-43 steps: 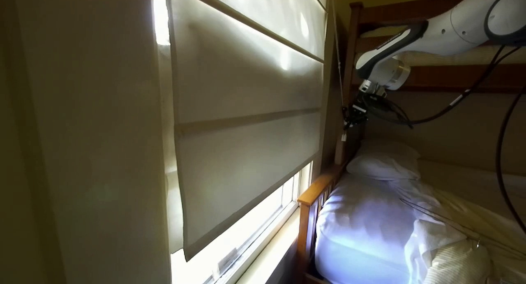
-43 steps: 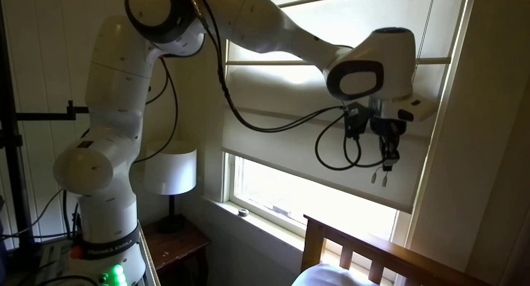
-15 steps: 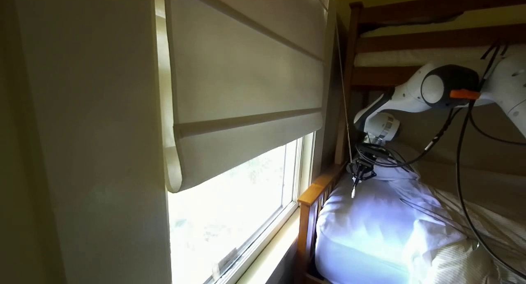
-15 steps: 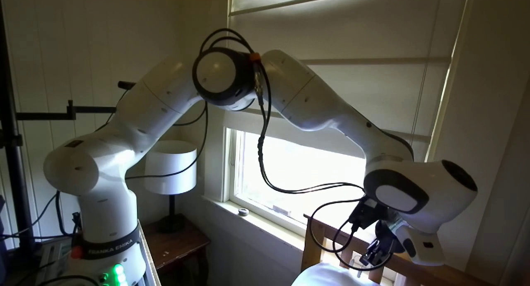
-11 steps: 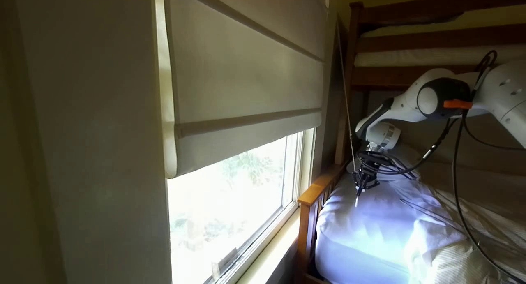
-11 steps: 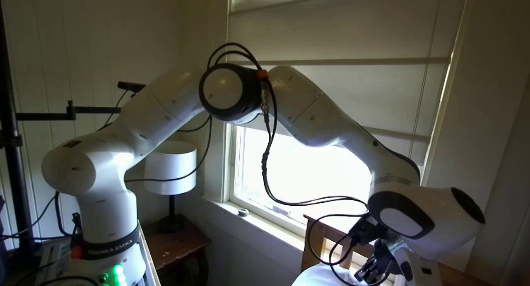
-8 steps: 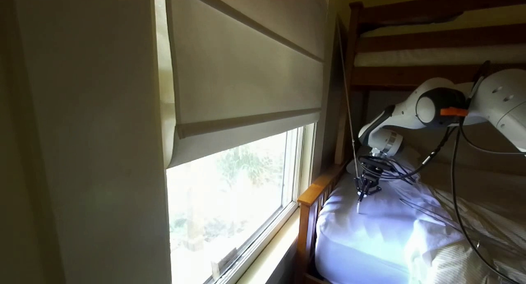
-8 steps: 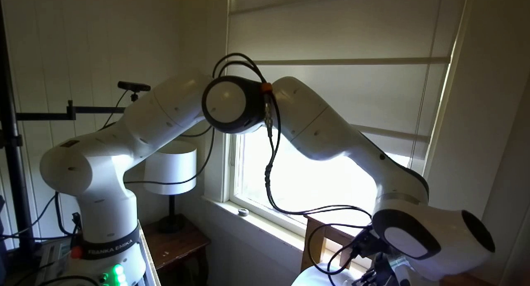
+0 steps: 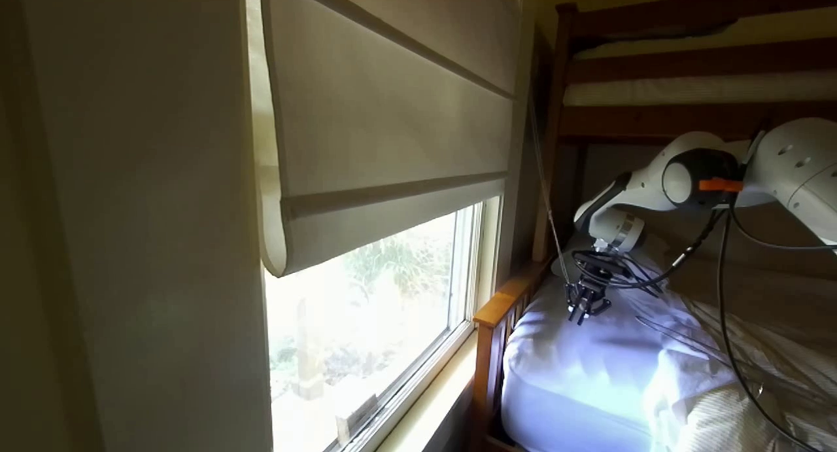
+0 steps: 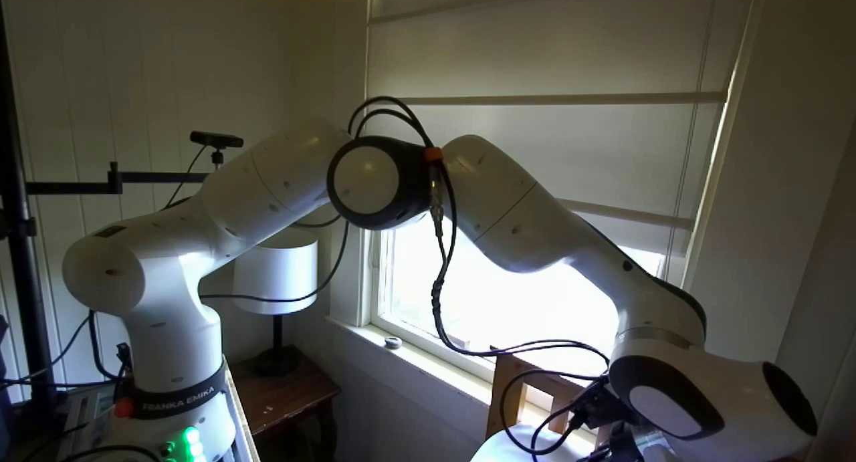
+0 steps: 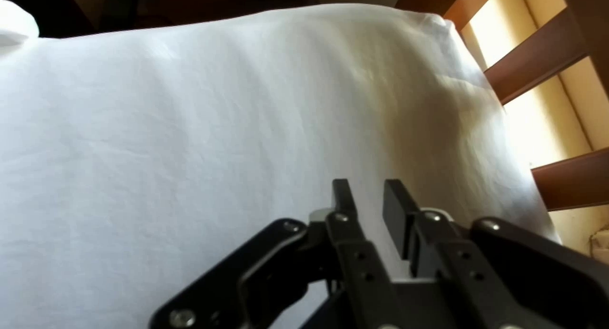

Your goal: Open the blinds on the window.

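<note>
Plainly, we see the gripper [image 11: 367, 191] above the white bedding [image 11: 142, 176] with its jaws parted, while the blinds [image 9: 392, 118] hang higher, well apart from them, over part of the window [image 9: 392, 282]

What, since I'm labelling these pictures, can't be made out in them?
Blinds: top cut off by the upper edge in both exterior views.
Window: upper part hidden behind the blinds in both exterior views.
Cord: lower end too small to tell against the gripper in an exterior view.
Bed frame: cut off by the wrist view's right edge.
</note>
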Controlling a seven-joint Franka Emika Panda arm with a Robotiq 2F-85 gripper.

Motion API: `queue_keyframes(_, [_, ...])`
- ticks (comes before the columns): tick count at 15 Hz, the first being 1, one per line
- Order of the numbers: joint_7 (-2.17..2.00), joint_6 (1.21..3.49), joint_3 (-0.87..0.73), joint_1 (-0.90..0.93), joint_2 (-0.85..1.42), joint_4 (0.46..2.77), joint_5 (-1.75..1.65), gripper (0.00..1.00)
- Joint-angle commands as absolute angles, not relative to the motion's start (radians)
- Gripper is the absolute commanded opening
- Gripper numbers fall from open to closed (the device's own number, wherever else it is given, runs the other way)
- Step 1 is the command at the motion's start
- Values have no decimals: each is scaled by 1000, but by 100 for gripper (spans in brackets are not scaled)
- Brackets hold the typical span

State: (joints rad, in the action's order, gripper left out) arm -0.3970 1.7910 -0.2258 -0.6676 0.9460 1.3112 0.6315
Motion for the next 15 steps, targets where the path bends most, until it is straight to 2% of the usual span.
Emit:
queue_keyframes(1, [-392, 1784, -224, -675, 940, 1323, 624, 54])
queue_keyframes(7, [-149, 1830, -278, -668, 730, 1543, 588, 96])
queue_keyframes(9, [-42, 1823, -297, -664, 648, 1614, 508, 100])
queue_keyframes(15, [193, 1930, -318, -629, 372, 1870, 304, 100])
